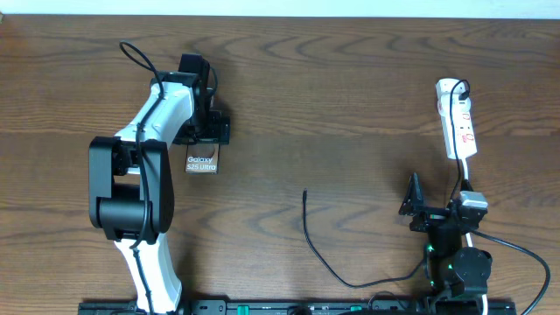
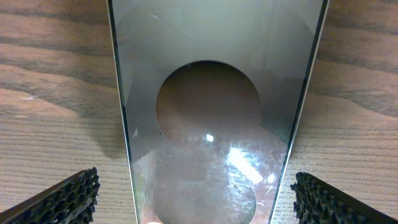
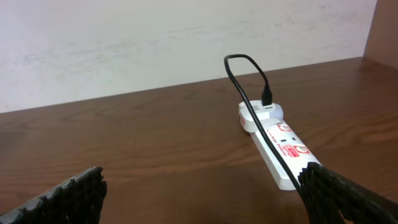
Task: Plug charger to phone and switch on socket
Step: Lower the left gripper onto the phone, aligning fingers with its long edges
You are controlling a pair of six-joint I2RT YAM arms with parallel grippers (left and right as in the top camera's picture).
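The phone [image 1: 201,163], a dark-brown slab with white "Galaxy S25 Ultra" text, lies flat at the left of the table. My left gripper [image 1: 206,131] is right over its far end. In the left wrist view the phone's glossy face [image 2: 211,93] fills the middle, and the left gripper [image 2: 199,205] is open with a finger on each side, both clear of the edges. The charger [image 1: 305,219], a thin black cable, lies loose mid-table with its tip pointing away. The white socket [image 1: 457,118] lies at the far right, also in the right wrist view [image 3: 280,142]. My right gripper [image 1: 418,208] [image 3: 205,199] is open and empty, short of the socket.
A black plug [image 3: 267,99] with a looping black lead sits in the socket's far end, and the lead runs along the strip toward my right arm. A pale wall [image 3: 155,43] stands behind the table's far edge. Bare wood lies between phone and socket.
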